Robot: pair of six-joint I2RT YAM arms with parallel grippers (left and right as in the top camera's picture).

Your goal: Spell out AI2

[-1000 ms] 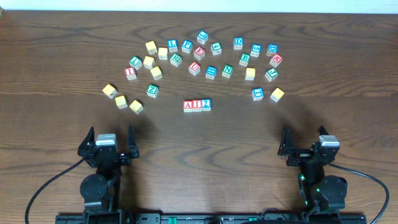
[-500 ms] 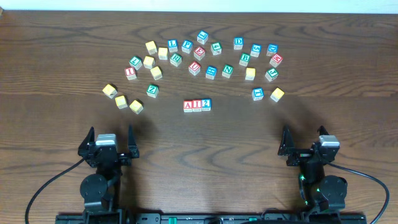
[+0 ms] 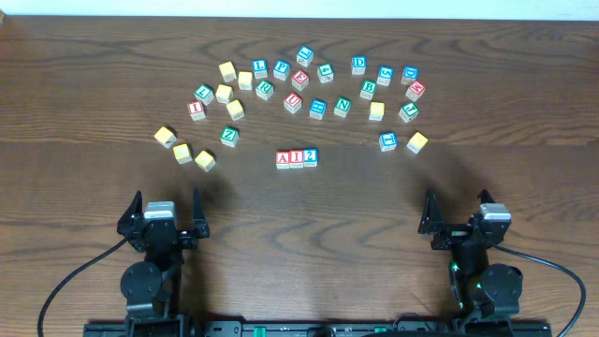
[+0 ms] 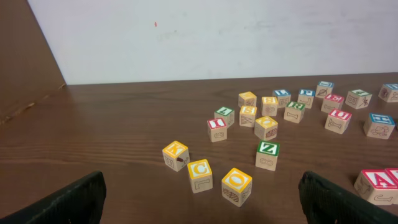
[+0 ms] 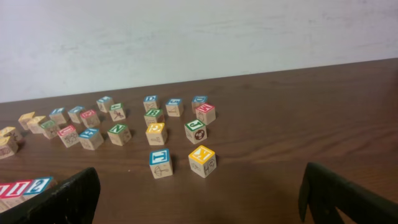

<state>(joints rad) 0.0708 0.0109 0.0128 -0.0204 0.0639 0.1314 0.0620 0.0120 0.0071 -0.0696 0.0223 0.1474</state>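
Note:
Three blocks stand touching in a row at the table's middle: a red A block (image 3: 283,158), a red I block (image 3: 297,158) and a blue 2 block (image 3: 311,156). The A block shows at the right edge of the left wrist view (image 4: 376,185). The row shows at the left edge of the right wrist view, the 2 block (image 5: 38,185) rightmost. My left gripper (image 3: 166,217) is open and empty at the near left. My right gripper (image 3: 459,218) is open and empty at the near right. Both are far from the row.
Many loose letter blocks lie in an arc across the far half of the table. Yellow blocks (image 3: 182,152) lie at its left end, a blue block (image 3: 387,141) and a yellow block (image 3: 416,142) at its right end. A white wall runs behind the table.

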